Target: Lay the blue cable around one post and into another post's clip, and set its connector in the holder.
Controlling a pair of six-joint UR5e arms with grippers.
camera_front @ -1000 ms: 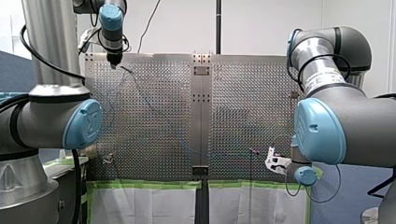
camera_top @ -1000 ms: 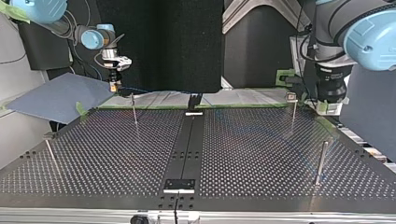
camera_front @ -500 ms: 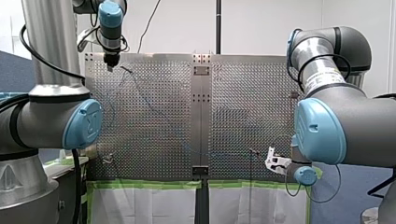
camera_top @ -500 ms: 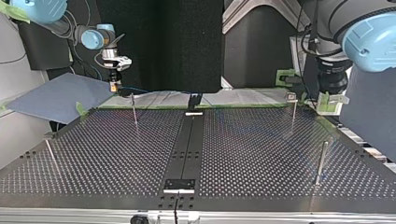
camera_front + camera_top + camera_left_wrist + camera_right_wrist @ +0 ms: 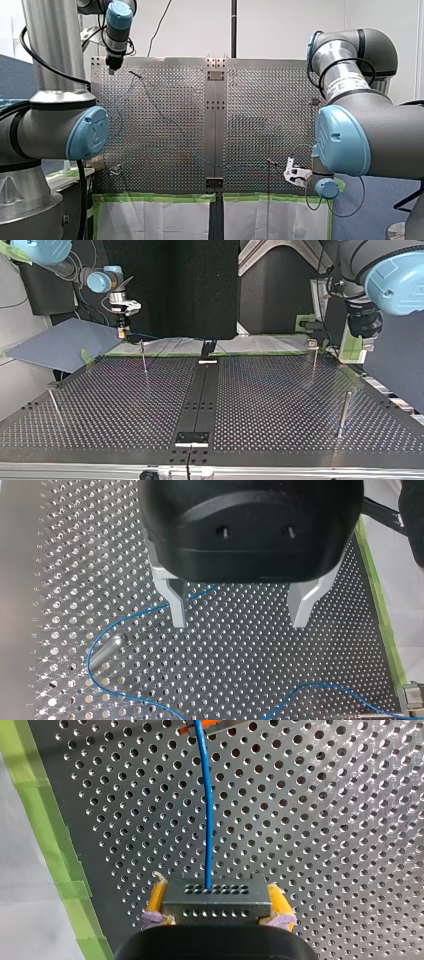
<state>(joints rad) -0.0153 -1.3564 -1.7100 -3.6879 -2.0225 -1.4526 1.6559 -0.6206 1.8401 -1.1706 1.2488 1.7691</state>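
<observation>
Blue cable [image 5: 125, 616]: one, lying on the table [image 5: 250, 405]; it bends round one post [image 5: 106, 650], so I judge that step done.
Clip: cable runs toward an orange piece [image 5: 202, 724]; cannot tell if it is seated.
Connector [image 5: 215, 892]: one, clamped in right pincer [image 5: 216, 899]; holder step left.
Left pincer [image 5: 239, 623]: fingers apart, empty.
Posts [image 5: 143, 356]: four.

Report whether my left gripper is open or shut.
Open: the left gripper has its metal fingers wide apart above the perforated table, gripping nothing.

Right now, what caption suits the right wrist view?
Right pincer shut on the connector, blue cable leading ahead over the table.
</observation>
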